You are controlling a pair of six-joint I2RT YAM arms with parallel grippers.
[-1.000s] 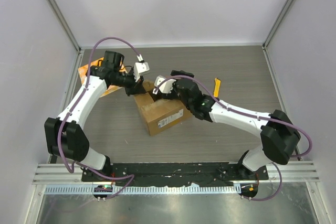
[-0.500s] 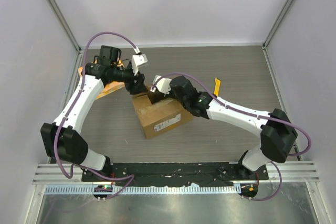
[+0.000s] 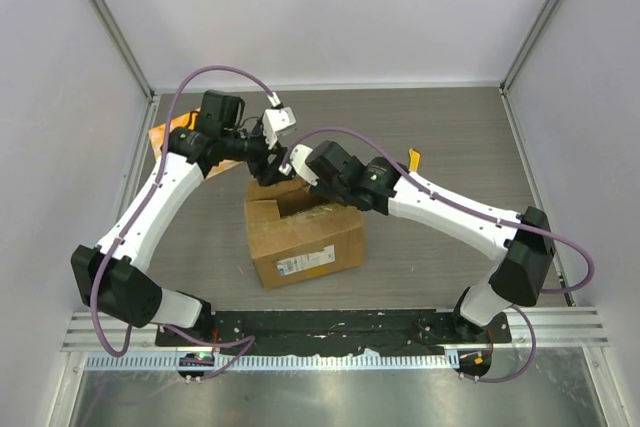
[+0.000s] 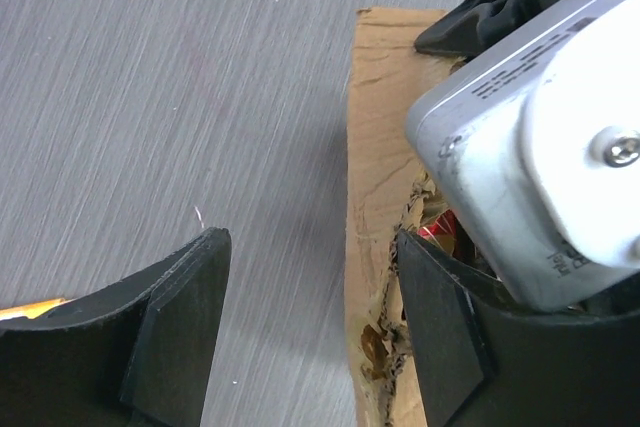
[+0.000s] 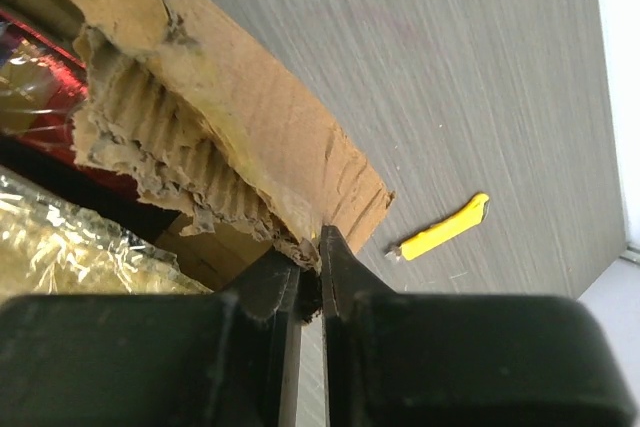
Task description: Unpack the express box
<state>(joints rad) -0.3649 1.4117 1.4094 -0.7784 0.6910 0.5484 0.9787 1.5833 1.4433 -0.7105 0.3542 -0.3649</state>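
**Express box, partly opened.** The express box (image 3: 305, 237) is shown on the desk (image 3: 450, 127) just below the centre of the overhead frame, between the two arms. Its top has been broken open along the upper edge of the frame, where ragged, torn corrugated card is seen. A red item (image 5: 40, 42) and crinkled clear wrapping (image 5: 70, 237) lie inside. Nothing is seen lifted out, so the task is judged to be at an early stage: the flaps are yet to be spread and the contents removed.

The long axis of the box is laid roughly left to right across the overhead frame, rising slightly towards the right. The opening is turned upward, and the white label (image 3: 305, 263) faces the lower edge of the frame.

The right tool (image 5: 310, 282) is closed on the torn edge of a flap. The left tool (image 4: 310, 337) is spread wide with the edge of a flap between its fingers, at the upper edge of the box.

A yellow strip (image 3: 413, 165) lies at the upper right and an orange cloth (image 3: 160, 135) at the upper left.
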